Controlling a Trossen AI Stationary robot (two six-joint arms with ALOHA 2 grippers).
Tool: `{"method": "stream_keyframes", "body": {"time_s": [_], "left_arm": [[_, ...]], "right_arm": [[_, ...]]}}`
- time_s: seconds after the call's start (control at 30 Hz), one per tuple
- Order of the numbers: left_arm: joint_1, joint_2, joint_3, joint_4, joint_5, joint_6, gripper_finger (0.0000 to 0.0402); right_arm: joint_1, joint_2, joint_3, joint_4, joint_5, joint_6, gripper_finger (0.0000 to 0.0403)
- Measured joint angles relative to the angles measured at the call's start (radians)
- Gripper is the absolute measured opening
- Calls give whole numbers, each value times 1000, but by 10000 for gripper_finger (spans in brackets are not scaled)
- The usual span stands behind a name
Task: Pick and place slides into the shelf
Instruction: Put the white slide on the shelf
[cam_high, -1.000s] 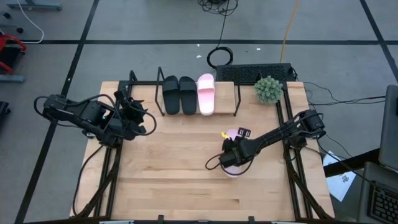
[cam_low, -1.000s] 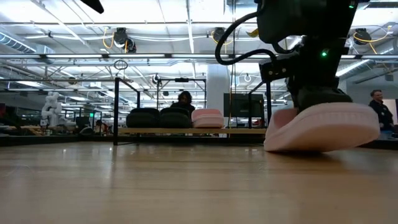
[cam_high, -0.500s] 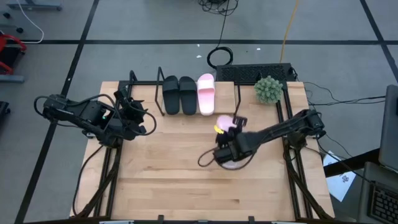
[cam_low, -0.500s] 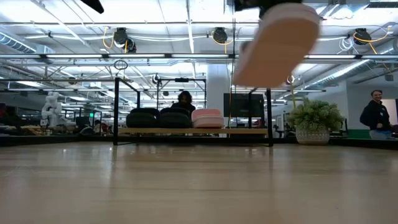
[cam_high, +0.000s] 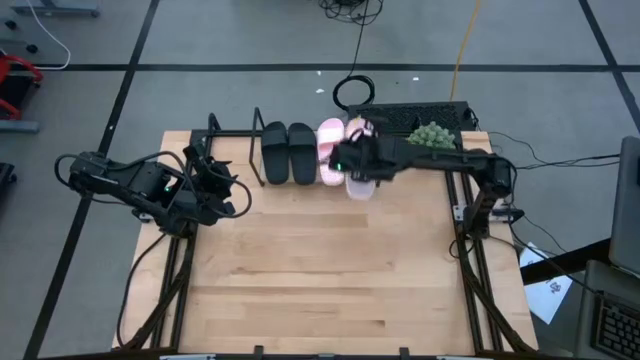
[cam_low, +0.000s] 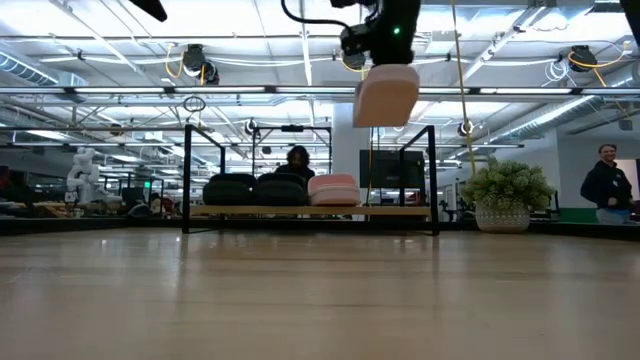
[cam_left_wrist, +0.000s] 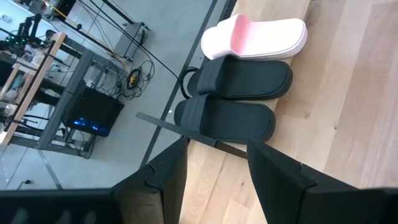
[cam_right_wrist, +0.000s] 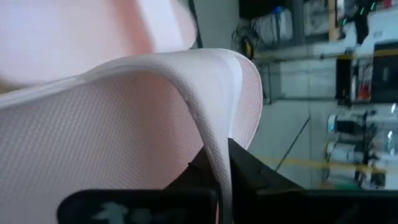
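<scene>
- The right gripper (cam_high: 352, 160), which a second ago was low over the near right part of the table with the pink slide (cam_high: 360, 180) on the wood, has lifted that slide.
- It has carried it across to the shelf (cam_high: 380, 158).
- The slide now hangs above the board, just beside the pink slide already stored (cam_high: 331, 150).

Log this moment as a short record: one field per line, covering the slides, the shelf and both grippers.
On shelf: two black slides side by side, one pink slide next to them
Shelf: one slot free beside the pink slide on it
Carried slide: pink, in the air above the shelf's free end
Right gripper: shut on the carried slide's strap
Left gripper: open, empty, waiting at the table's left side
Potted plant: on the table beside the shelf
</scene>
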Motion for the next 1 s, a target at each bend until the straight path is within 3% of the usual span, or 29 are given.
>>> {"method": "stream_keyframes", "body": {"time_s": [0.1, 0.3, 0.47, 0.8, 1.0], "left_arm": [[0, 0, 0, -1, -2, 2, 170], [0, 0, 0, -18, -9, 3, 170], [0, 0, 0, -27, -18, 3, 170], [0, 0, 0, -27, -29, 2, 170], [0, 0, 0, -25, -29, 0, 170]], "right_arm": [[-70, 0, 0, 131, -50, -158, 1], [-163, 0, 0, 252, -110, -301, 1], [-223, -1, -63, 305, -172, -338, 0], [-252, 0, -230, 534, -176, -465, 0], [-283, 0, -264, 562, -176, -469, 0]]}}
